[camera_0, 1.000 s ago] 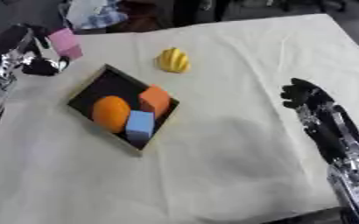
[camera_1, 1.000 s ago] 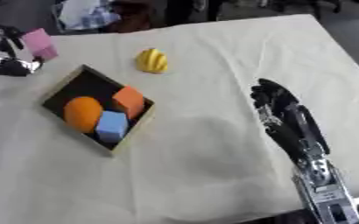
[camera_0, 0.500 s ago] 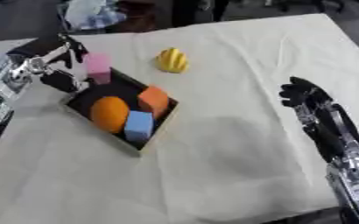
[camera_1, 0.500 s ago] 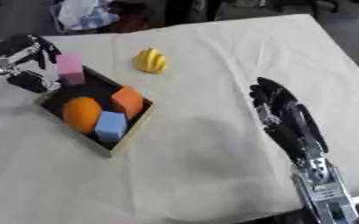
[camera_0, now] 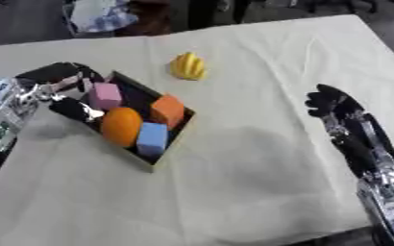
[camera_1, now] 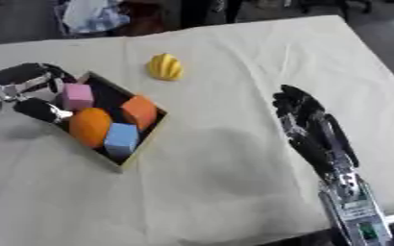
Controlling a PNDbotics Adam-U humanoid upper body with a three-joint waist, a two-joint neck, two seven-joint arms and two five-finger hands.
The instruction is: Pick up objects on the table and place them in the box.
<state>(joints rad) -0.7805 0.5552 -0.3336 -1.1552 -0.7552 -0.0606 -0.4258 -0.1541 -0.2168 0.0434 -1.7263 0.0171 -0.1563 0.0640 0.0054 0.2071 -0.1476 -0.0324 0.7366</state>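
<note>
A dark open box point(camera_0: 174, 141) lies askew at the table's left. It holds an orange ball point(camera_0: 120, 126), a blue block point(camera_0: 152, 137) and an orange block point(camera_0: 167, 110). A pink block point(camera_0: 106, 95) sits in the box's far corner, between the curled fingers and thumb of my left hand point(camera_0: 53, 84), which reaches in from the left. A yellow ridged object point(camera_0: 188, 66) lies on the cloth beyond the box. My right hand point(camera_0: 348, 129) rests open at the right, fingers pointing away, touching nothing.
A cream cloth point(camera_0: 251, 178) covers the table. A pale bundle point(camera_0: 99, 14) sits past the far edge. The table's right edge runs close beside the right hand.
My left hand has carried the pink block from the far left of the table rightwards and down into the box's far corner. The right hand has stayed still.
</note>
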